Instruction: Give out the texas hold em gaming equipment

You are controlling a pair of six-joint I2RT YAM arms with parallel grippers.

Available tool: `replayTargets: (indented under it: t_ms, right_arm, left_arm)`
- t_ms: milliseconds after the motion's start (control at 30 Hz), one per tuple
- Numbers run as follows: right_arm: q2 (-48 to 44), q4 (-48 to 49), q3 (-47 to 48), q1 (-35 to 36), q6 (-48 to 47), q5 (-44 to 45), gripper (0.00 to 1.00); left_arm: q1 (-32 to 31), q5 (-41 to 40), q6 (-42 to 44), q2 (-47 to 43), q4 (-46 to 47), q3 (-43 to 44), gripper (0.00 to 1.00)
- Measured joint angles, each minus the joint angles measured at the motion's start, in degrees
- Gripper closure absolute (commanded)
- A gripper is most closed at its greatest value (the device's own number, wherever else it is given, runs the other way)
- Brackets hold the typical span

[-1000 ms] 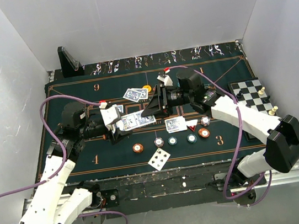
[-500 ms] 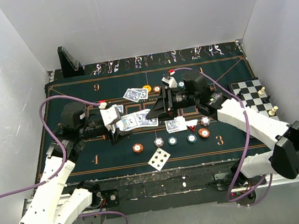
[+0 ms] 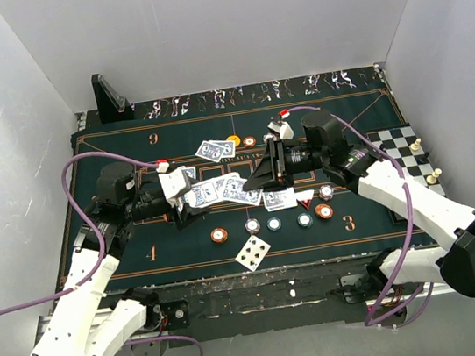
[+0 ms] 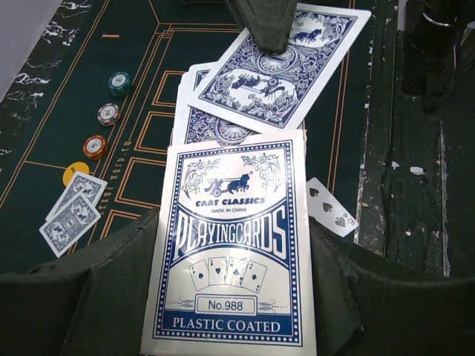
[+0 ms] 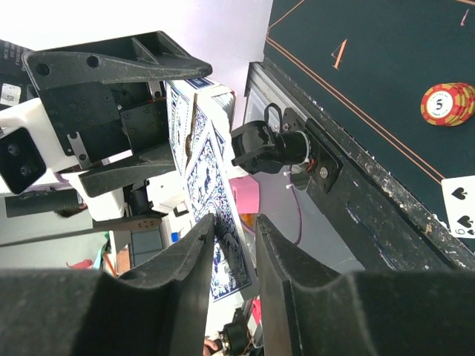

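My left gripper (image 3: 188,194) (image 4: 234,252) is shut on a blue-and-white playing-card box (image 4: 234,297) and holds it flat above the green felt. Blue-backed cards fan out of its far end. The top card (image 4: 274,74) is slid out and skewed. My right gripper (image 3: 257,180) (image 5: 234,222) is at that card. The card's edge rests against one finger (image 5: 185,282) and a gap shows to the other finger (image 5: 297,282). Several poker chips (image 3: 274,223) lie in a row on the felt. Two face-down cards (image 3: 214,150) lie by a yellow chip (image 3: 233,140).
A face-up card (image 3: 253,253) lies near the front edge and more cards (image 3: 280,197) sit by the red chip (image 3: 324,211). A chessboard (image 3: 397,151) with pieces is at the right. A black wedge stand (image 3: 111,98) is at the back left.
My right gripper has moved to the right, sliding a card farther out of the deck, and its jaws have narrowed. The left arm and the box have stayed put.
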Motion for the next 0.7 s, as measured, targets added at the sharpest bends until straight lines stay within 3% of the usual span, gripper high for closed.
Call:
replayTargets:
  t_ms: [433, 700]
  right_arm:
    - [-5.07, -10.64, 1.38, -5.77, -5.09, 0.00, 0.84]
    - [-5.62, -21.09, 10.95, -10.91, -12.35, 1.29, 0.92]
  left_arm:
    - [0.00, -0.07, -0.11, -0.24, 0.28, 0.00, 1.00]
    - [0.00, -0.15, -0.11, -0.31, 0.50, 0.00, 1.00]
